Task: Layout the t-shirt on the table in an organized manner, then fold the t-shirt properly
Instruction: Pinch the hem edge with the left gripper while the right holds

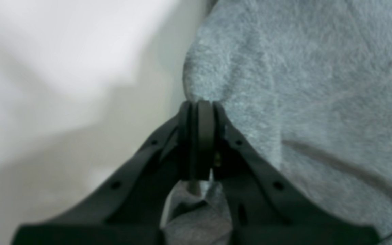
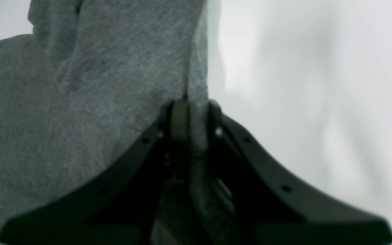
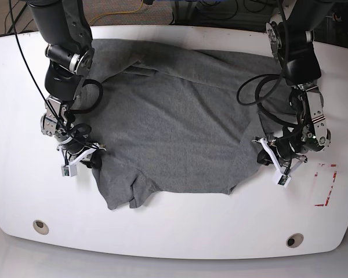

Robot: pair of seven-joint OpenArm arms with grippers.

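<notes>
The dark heather-grey t-shirt [image 3: 174, 133] lies spread over the middle of the white table [image 3: 180, 231], with folds along its far edge and a flap at its near left corner. My left gripper [image 3: 261, 156] sits at the shirt's right edge. In the left wrist view it [image 1: 201, 103] is shut, pinching the t-shirt [image 1: 301, 85] at its edge, and cloth bunches under the fingers. My right gripper [image 3: 95, 162] is at the shirt's left edge. The right wrist view shows it [image 2: 194, 103] shut on a fold of the t-shirt [image 2: 63, 119].
Two round grommet holes [image 3: 40, 226] [image 3: 294, 240] sit near the table's front edge. Red tape marks [image 3: 326, 185] lie to the right of my left gripper. Cables [image 3: 139, 6] run behind the table's far edge. Black cable loops hang from both arms.
</notes>
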